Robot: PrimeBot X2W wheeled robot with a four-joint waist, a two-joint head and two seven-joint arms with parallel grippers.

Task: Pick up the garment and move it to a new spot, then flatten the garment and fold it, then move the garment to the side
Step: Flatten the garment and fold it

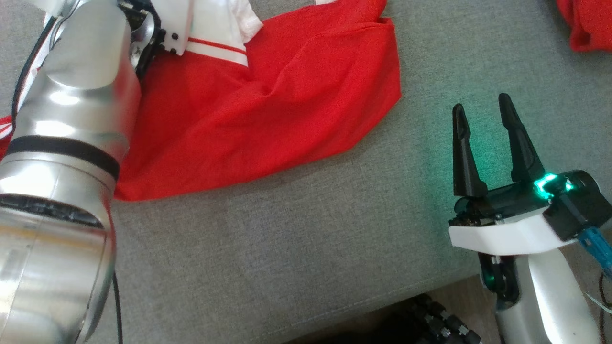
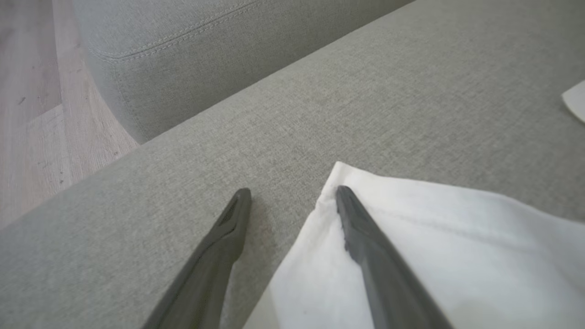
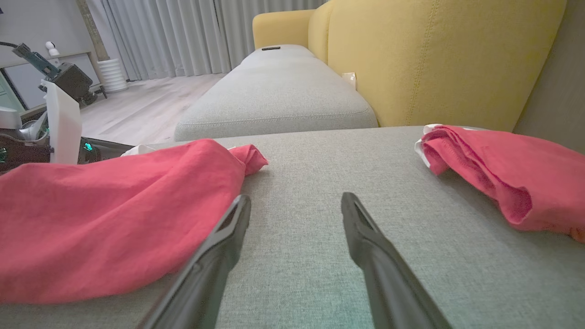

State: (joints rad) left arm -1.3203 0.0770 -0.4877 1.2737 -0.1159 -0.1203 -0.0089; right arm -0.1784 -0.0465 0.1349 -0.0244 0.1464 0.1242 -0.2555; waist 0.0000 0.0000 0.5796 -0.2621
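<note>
Red cloth garment with white trim point(image 1: 267, 114) lies rumpled at eleven o'clock on the grey woven cushion point(image 1: 287, 248). It looks unflattened, with folding and the move aside to come. Left gripper point(image 2: 293, 191) gapes over its white edge, and right gripper point(image 1: 482, 102) spreads empty at four o'clock.

- My pincer point(image 2: 292, 194) stands wide apart, nothing between its two dark fingers.
- Beneath it lies a grey woven seat cushion point(image 2: 411, 91).
- A white fabric point(image 2: 457, 246) with a hemmed edge is spread on the cushion at lower right, its corner pointing up the view.
- One finger point(image 2: 365, 246) crosses that fabric's edge, its tip near the corner; contact I cannot tell.
- The other finger point(image 2: 219, 246) is over bare cushion.
- A second grey cushion point(image 2: 183, 45) with a stitched seam sits at upper left, beside wooden floor point(image 2: 36, 114).
- A small white scrap point(image 2: 577, 100) is at the right edge.
</note>
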